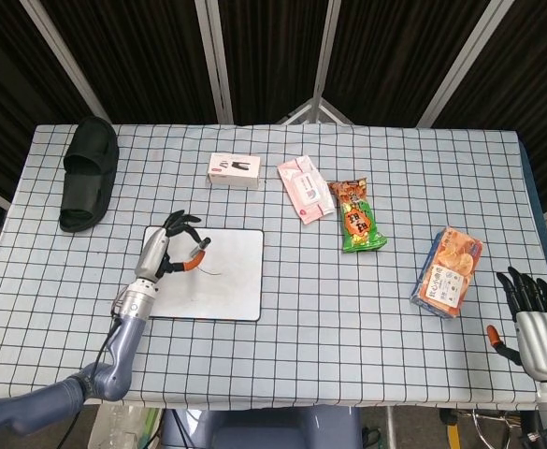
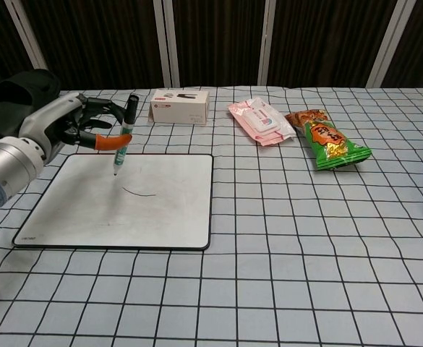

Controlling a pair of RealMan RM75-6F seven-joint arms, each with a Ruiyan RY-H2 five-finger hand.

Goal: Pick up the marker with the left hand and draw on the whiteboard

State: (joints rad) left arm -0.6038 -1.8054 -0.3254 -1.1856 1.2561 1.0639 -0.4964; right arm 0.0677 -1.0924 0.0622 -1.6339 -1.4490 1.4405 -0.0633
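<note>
Left robot hand pinching slim marker nearly upright, tip over glossy rectangular whiteboard, thin curved stroke

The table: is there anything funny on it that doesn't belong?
Yes, a black slipper lies at the far left corner of the table, odd beside the snack packets and the whiteboard. Nothing looks spilled or broken.
</note>
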